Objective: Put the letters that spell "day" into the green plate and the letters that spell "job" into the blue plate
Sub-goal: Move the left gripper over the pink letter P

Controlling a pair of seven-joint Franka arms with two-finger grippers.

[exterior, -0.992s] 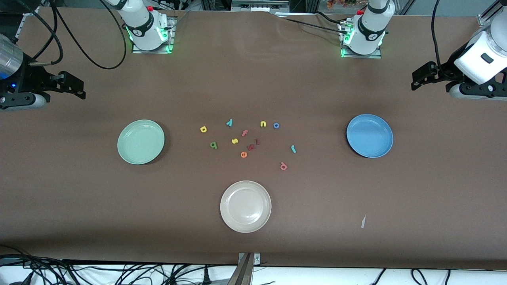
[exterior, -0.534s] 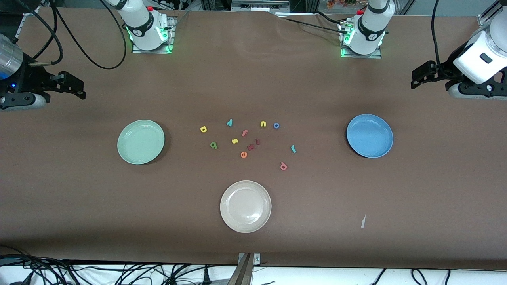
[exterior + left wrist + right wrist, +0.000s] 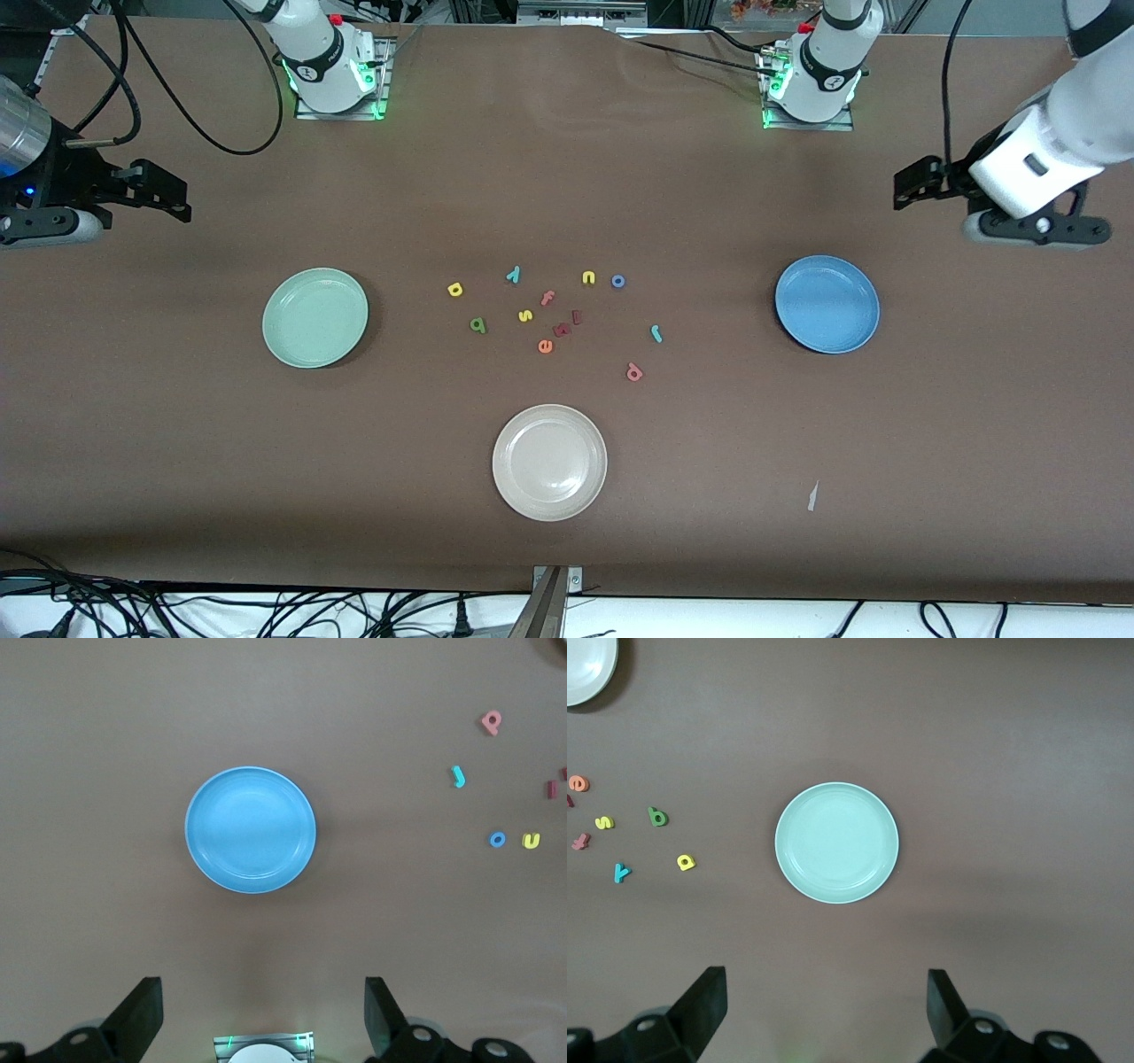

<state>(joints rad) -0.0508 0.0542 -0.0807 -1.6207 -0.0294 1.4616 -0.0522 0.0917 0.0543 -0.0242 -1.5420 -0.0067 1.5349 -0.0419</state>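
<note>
The green plate (image 3: 314,317) (image 3: 836,842) and the blue plate (image 3: 827,304) (image 3: 251,829) lie bare at either end of a scatter of foam letters. Yellow "d" (image 3: 455,289), dark green "a" (image 3: 478,325) and teal "y" (image 3: 513,275) lie toward the green plate. Blue "o" (image 3: 618,282), teal "j" (image 3: 656,333) and salmon "b" (image 3: 634,372) lie toward the blue plate. My left gripper (image 3: 917,182) (image 3: 261,988) hangs open over bare table beside the blue plate. My right gripper (image 3: 164,190) (image 3: 824,979) waits open over the right arm's end of the table.
A cream-white plate (image 3: 549,462) sits nearer the front camera than the letters. Among the letters lie a yellow "s" (image 3: 525,315), yellow "n" (image 3: 588,278), pink "f" (image 3: 547,298), orange "e" (image 3: 545,346) and two dark red pieces (image 3: 567,324). A paper scrap (image 3: 811,496) lies toward the table's front edge.
The left arm has swung its gripper inward from the table's end toward the blue plate. The right arm, plates and letters have not moved.
</note>
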